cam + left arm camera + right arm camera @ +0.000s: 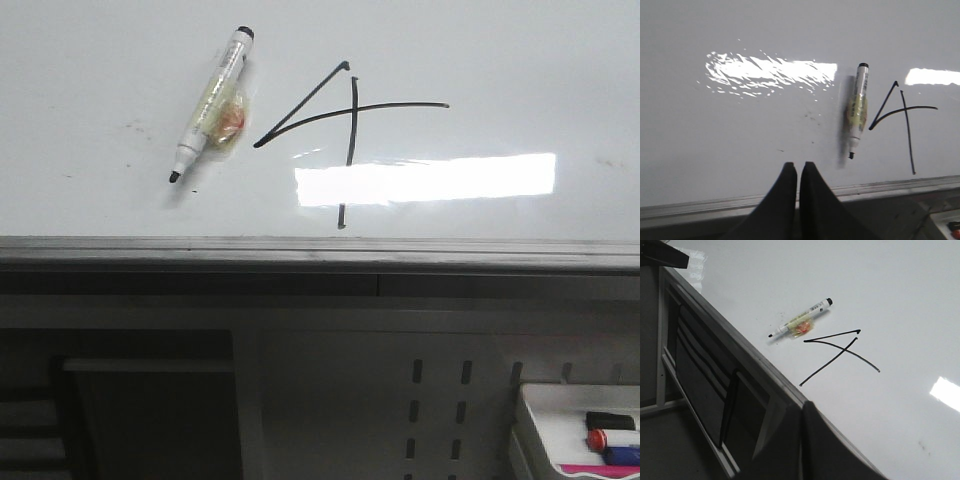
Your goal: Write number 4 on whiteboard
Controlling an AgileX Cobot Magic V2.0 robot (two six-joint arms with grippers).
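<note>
The number 4 [345, 125] is done on the whiteboard [520, 60]; marker [212, 102] lies just beside it. Left gripper [798, 172] & right gripper [802, 412] look clenched, empty. Keep arms away, don't smudge.

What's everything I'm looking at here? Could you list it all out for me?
Large glossy whiteboard: one, white with a grey metal edge rail, filling the upper scene.
Hand-drawn black number 4: one, on the board near its front rail.
White marker pen with black tip, uncapped: one, lying on the board left of the 4, yellowish tape around its barrel.
Small white tray of markers: one, bottom right below the board.
Left hand: black, shut, empty, over the front rail.
Right hand: black, shut, empty.
</note>
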